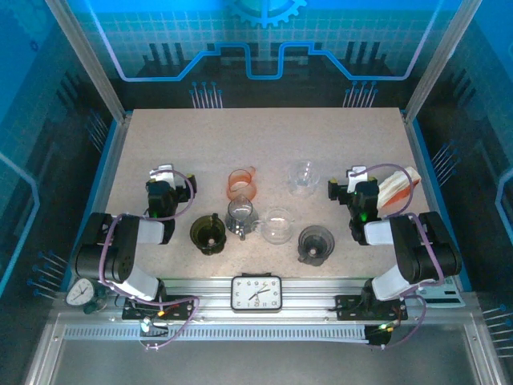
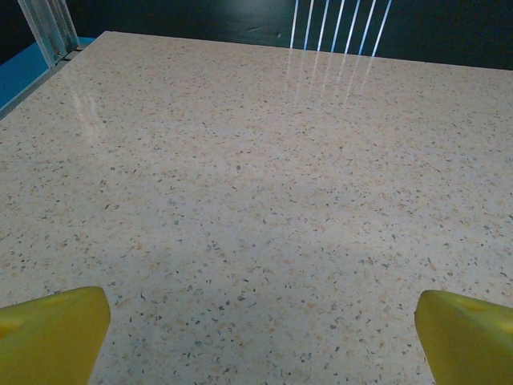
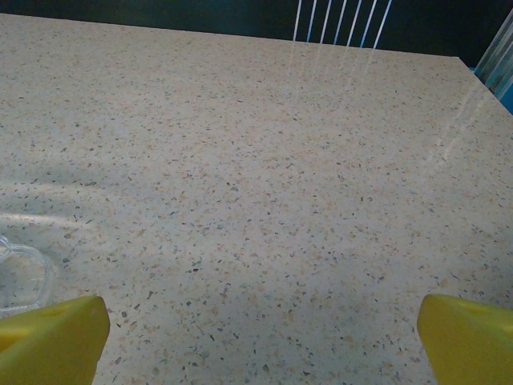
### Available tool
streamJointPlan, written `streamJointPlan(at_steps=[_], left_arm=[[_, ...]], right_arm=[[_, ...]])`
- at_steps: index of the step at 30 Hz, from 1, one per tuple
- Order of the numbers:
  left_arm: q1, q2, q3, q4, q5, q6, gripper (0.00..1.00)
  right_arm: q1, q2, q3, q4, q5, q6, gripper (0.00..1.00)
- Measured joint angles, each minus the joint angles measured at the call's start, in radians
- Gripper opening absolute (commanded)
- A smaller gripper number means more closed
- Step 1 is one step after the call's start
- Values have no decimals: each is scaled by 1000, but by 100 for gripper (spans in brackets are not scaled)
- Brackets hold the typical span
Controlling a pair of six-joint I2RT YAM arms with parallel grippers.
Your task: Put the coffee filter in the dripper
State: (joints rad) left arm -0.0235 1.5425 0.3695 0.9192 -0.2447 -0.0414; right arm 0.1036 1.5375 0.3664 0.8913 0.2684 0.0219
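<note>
Lying on the table (image 1: pixel 200 136) just beside the right tool (image 1: pixel 350 176) at its 3 o'clock, coffee filter stack (image 1: pixel 398 186), long axis 1-to-7 o'clock, right arm nearer; orange dripper (image 1: pixel 241 184) at 9 o'clock; right tool and left tool (image 1: pixel 166 172) both spread wide, empty.

Speckled beige table (image 1: pixel 160 144); blue grid-pattern back wall (image 1: pixel 160 32) w/ gear logo (image 1: pixel 265 11); alu frame posts (image 1: pixel 84 56).
</note>
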Motion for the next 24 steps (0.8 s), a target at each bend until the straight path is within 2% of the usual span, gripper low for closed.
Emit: streamJointPlan(at_steps=[13, 21, 24], left_arm=[[0, -3, 0, -5, 6, 0, 99], [0, -140, 44, -180, 6, -1, 99], [0, -180, 80, -249, 6, -1, 99]], right_arm=[[-7, -2, 0, -5, -15, 7, 100], [-15, -32, 0, -23, -26, 11, 100], [-29, -53, 33, -111, -51, 17, 100]])
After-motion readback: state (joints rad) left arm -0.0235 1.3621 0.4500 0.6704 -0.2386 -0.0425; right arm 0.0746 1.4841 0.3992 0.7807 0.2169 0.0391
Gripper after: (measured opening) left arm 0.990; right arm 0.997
